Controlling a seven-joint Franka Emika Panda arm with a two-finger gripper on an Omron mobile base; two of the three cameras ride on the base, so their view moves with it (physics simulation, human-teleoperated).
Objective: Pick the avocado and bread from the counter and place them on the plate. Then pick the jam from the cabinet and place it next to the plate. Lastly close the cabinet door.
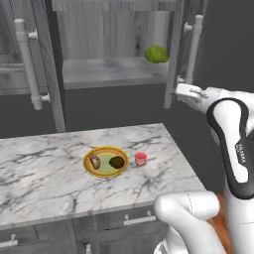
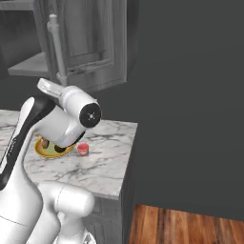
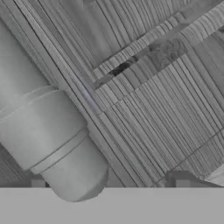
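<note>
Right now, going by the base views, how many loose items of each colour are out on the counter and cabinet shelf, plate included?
Brown: 2, the bread and the avocado, both on the plate
Yellow-orange with green centre: 1, the plate
Red: 1, the jam beside the plate
Bright green: 1, a round lump on the cabinet shelf
Total: 5

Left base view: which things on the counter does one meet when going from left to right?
bread → avocado → jam. The bread and the avocado both lie on the plate; the jam stands on the counter just to the right of the plate.
</note>
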